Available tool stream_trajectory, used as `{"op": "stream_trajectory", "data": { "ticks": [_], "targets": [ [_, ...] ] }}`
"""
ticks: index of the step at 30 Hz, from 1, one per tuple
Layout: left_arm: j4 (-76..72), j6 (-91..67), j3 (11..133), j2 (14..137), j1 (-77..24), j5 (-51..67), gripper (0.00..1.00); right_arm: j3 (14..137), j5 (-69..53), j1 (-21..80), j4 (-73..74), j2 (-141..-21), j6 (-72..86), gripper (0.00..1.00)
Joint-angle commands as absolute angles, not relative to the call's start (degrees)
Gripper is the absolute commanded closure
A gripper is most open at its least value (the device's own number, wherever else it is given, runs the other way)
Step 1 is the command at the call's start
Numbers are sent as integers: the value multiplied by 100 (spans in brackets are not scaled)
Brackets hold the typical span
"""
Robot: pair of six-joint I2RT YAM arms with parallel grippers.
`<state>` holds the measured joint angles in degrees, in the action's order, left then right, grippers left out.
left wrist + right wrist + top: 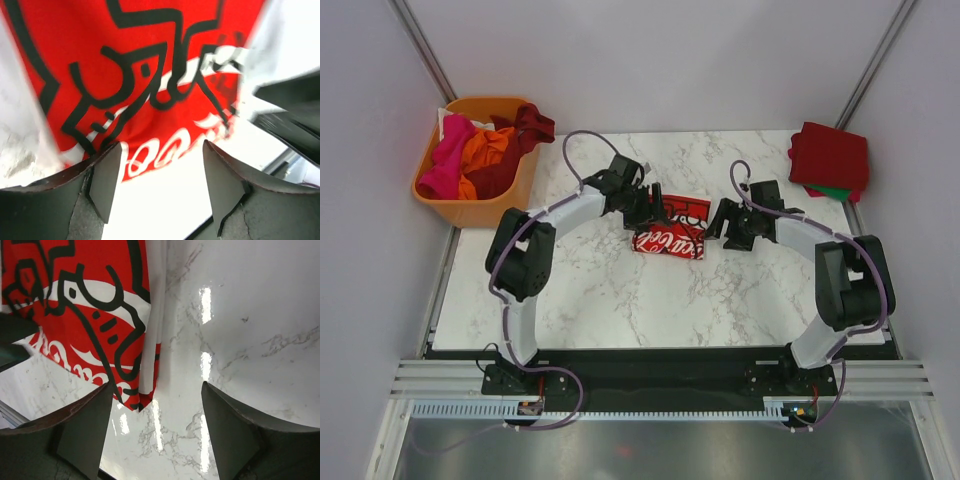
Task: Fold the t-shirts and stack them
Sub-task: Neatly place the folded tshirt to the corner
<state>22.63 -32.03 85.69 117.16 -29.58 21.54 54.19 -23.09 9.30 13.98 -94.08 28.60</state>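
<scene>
Folded Coca-Cola t-shirt [670, 232] lies at middle of table [600, 290], toward far edge. Left gripper [653, 213] over its left side, jaws wide apart, apparently empty; view blurred. Right gripper [717, 226] beside its right side, jaws wide, empty. Folded red stack [828, 158] at far right corner.

Top external: high, above and behind the arm bases [515, 375], facing forward and down. It sits far off and takes in the whole table [600, 290]. Left wrist: mounted on the left gripper [658, 210], looks down between its own fingers [105, 175], very close on the Coca-Cola t-shirt [150, 75]. The print fills most of the frame, blurred. Right wrist: on the right gripper [716, 222], same downward look past its fingers [85, 425], close, over the shirt's edge and bare marble. Shared: that shirt shows in all three views; the wrist views see it from opposite sides.
</scene>
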Motion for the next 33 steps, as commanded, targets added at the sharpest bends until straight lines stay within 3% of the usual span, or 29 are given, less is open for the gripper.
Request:
{"op": "stream_trajectory", "data": {
  "ticks": [1,7,16,17,22,25,26,28,30,31,33],
  "targets": [
    [2846,-2997,8999,10979,-2865,2110,26,5669,-2223,879,1143,-9746,2830,20],
    [3321,-2874,8851,10012,-2857,1969,25,5757,-3066,861,45,-10423,3356,18],
    [3516,-2830,8228,8737,-2813,1863,25,5634,-3050,922,-817,-11179,4016,21],
    [3516,-2830,8174,8641,-2804,1863,25,5608,-3050,940,-878,-11223,4095,29],
    [4236,-2400,7701,8096,-2734,1331,25,5344,-3085,1019,-1370,-11425,4368,38],
    [4342,-2320,7401,7875,-2698,1205,25,5300,-3243,1055,-1669,-11549,4552,49],
    [4394,-2268,7331,7727,-2698,1161,25,5300,-3269,1063,-1757,-11566,4570,62],
    [4421,-2206,7067,7586,-2663,1003,25,5387,-3305,1055,-1740,-11584,4527,74],
    [4438,-2110,6892,7401,-2619,906,24,5597,-3270,1055,-1365,-11532,4360,95],
    [4438,-2083,6717,7339,-2576,801,24,5921,-3183,1046,-1154,-11523,4107,100],
    [4430,-1987,6540,7216,-2523,712,25,6317,-3007,1002,-409,-11453,3842,100]
  ]
}}
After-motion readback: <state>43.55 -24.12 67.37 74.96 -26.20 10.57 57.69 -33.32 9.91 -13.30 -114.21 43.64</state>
